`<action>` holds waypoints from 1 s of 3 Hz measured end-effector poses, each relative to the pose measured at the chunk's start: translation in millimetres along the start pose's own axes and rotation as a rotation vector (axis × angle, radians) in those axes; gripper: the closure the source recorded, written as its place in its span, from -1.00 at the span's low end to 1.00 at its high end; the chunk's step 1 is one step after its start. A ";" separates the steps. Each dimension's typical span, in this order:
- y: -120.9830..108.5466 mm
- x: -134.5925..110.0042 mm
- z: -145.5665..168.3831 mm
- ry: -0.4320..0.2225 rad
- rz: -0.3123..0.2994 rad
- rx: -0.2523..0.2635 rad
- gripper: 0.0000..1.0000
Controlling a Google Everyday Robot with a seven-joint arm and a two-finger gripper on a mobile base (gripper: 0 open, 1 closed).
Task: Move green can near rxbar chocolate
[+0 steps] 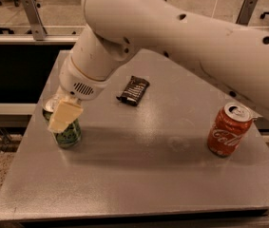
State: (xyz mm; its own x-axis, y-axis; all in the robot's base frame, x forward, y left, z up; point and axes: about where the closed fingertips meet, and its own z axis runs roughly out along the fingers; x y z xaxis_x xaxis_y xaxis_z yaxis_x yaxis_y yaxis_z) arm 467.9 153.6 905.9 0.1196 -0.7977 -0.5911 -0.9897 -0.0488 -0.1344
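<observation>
The green can [69, 133] stands upright near the left edge of the grey table [139, 175], partly hidden behind my gripper. My gripper [63, 117] is at the can's top, with one cream finger [63, 115] lying across the can's front; the other finger is hidden. The rxbar chocolate [134, 90], a dark flat bar with white lettering, lies flat at the table's middle back, well to the right of the can and behind it. My large white arm [181, 37] crosses the upper part of the view.
A red Coca-Cola can [229, 129] stands upright near the right edge of the table. A black lower surface and metal rails lie beyond the table's left and back edges.
</observation>
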 end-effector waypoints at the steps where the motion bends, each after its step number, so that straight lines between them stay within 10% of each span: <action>1: -6.2 3.5 -6.9 0.000 0.008 0.000 0.30; 3: -47.1 23.8 -31.1 -0.002 0.069 0.039 1.00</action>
State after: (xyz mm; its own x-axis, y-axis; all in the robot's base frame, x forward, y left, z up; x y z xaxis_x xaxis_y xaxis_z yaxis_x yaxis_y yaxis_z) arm 514.9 118.2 922.9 0.0515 -0.7971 -0.6016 -0.9918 0.0297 -0.1243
